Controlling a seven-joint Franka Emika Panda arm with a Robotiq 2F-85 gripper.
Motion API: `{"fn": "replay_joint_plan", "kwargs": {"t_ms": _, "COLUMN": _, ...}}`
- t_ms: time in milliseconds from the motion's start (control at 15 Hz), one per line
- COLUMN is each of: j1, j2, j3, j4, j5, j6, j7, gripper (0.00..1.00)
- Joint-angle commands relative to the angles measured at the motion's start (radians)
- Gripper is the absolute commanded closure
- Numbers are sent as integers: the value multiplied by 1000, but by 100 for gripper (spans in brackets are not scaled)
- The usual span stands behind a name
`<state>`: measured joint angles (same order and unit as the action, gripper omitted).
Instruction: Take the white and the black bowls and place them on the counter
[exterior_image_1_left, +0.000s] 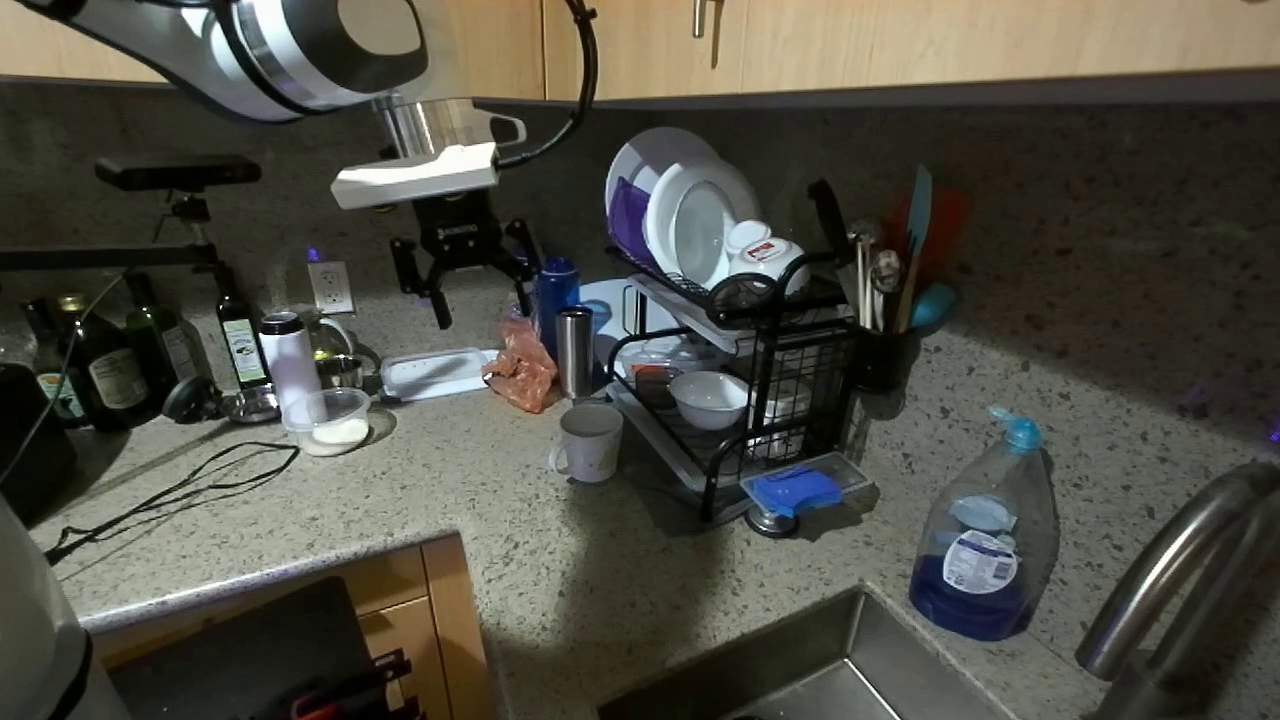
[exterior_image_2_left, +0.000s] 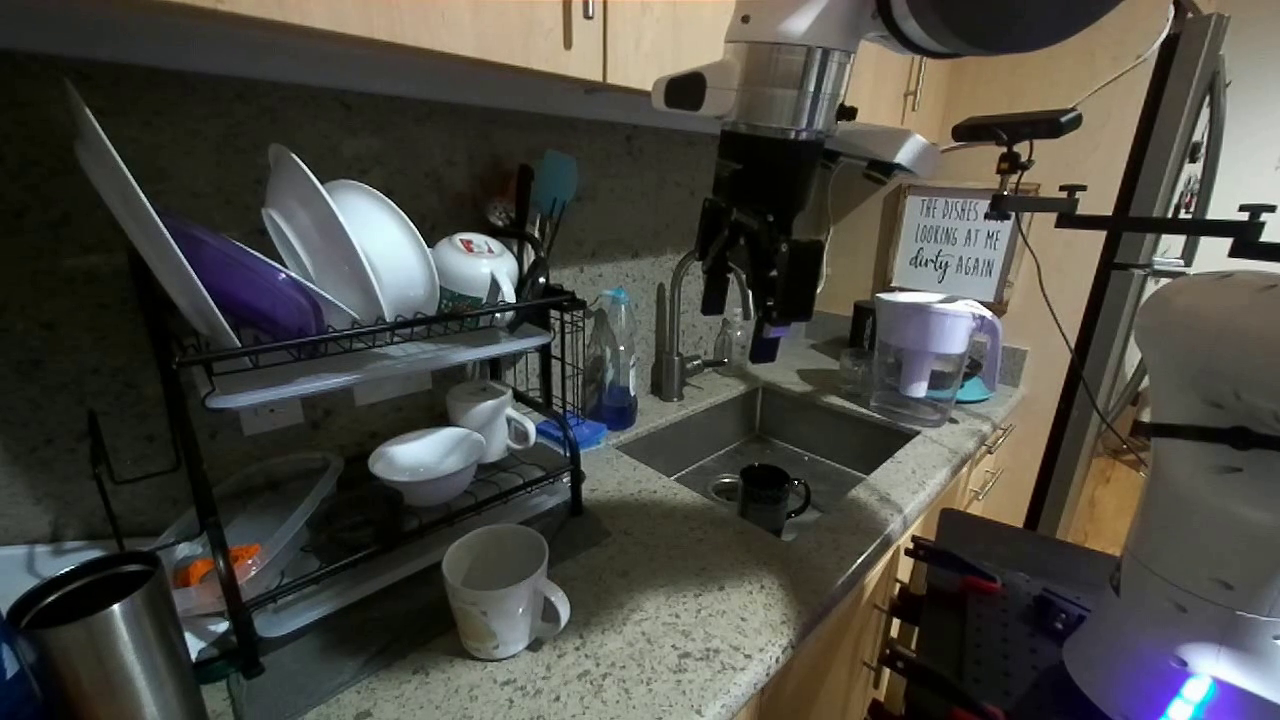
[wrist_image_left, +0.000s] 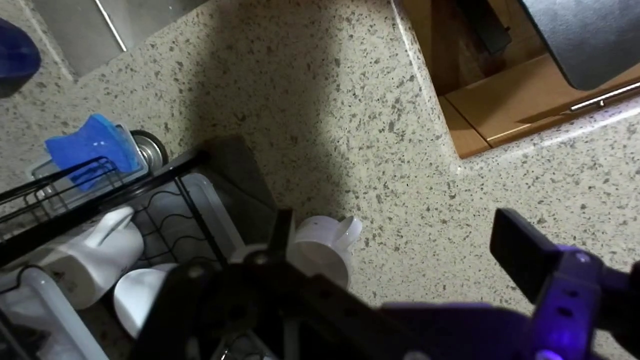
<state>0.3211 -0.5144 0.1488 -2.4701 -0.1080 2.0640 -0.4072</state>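
A white bowl (exterior_image_1_left: 708, 400) (exterior_image_2_left: 427, 466) sits on the lower shelf of the black dish rack in both exterior views. In the wrist view its rim (wrist_image_left: 136, 295) shows partly, cut off by my gripper's dark body. I cannot make out the black bowl; the lower shelf behind the white bowl is too dark to tell. The speckled counter (exterior_image_1_left: 520, 520) (exterior_image_2_left: 650, 600) (wrist_image_left: 390, 150) runs around the sink. High above it hangs my gripper (exterior_image_1_left: 483, 305) (exterior_image_2_left: 740, 320) (wrist_image_left: 395, 245), apart from the rack, its fingers spread wide with nothing between them.
The rack (exterior_image_1_left: 765, 400) holds upright plates (exterior_image_1_left: 700, 215) and a cup above, another mug (exterior_image_2_left: 490, 415) below. A white mug (exterior_image_1_left: 588, 442) (exterior_image_2_left: 503, 590) stands before it. A black mug (exterior_image_2_left: 768, 497) is in the sink (exterior_image_2_left: 690, 440). A soap bottle (exterior_image_1_left: 980, 560) and steel tumbler (exterior_image_1_left: 575, 352) stand nearby.
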Motion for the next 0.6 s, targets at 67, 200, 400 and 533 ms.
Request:
{"fn": "replay_joint_plan", "kwargs": {"t_ms": 67, "j1": 5, "j2": 16, "j3": 22, "j4": 5, "j5": -22, "j6": 27, "j7": 9, "gripper": 0}}
{"fn": "replay_joint_plan", "kwargs": {"t_ms": 200, "j1": 8, "j2": 49, "j3": 41, "j4": 14, "j5": -40, "j6": 48, "j7": 8, "gripper": 0}}
{"fn": "replay_joint_plan", "kwargs": {"t_ms": 400, "j1": 10, "j2": 96, "j3": 71, "j4": 26, "j5": -85, "j6": 69, "j7": -3, "gripper": 0}}
{"fn": "replay_joint_plan", "kwargs": {"t_ms": 533, "j1": 7, "j2": 126, "j3": 96, "j4": 27, "j5": -148, "j6": 98, "j7": -3, "gripper": 0}}
